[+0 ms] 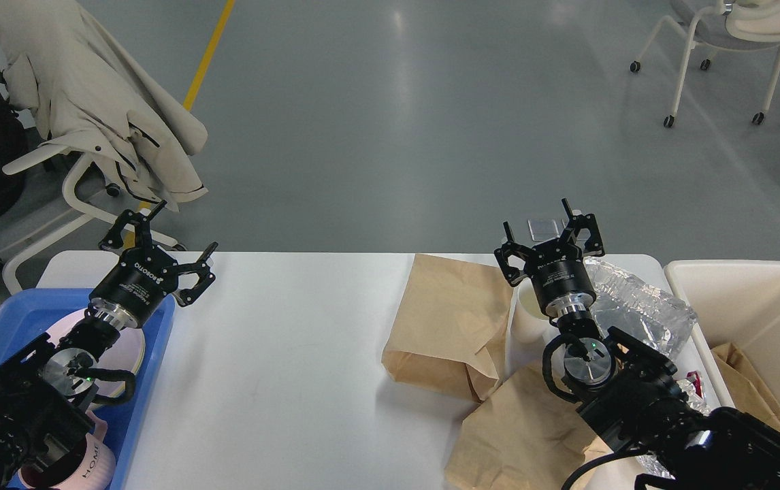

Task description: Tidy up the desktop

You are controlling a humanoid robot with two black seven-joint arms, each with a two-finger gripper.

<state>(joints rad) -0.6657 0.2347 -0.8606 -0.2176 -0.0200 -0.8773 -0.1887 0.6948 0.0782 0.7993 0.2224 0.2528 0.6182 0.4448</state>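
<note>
while both grippers (left (172,255), right (548,224)) gape, beige bin (757,299) holds brown bag (747,388).

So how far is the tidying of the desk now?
Partly done. A plate lies in the blue tray, and a paper bag in the beige bin. Both grippers, left and right, are open and empty. Two brown bags and crumpled foil remain on the desktop.

We have lots of bare tabletop (281,354) in the middle; paper bags (451,327) crowd the right side.
</note>
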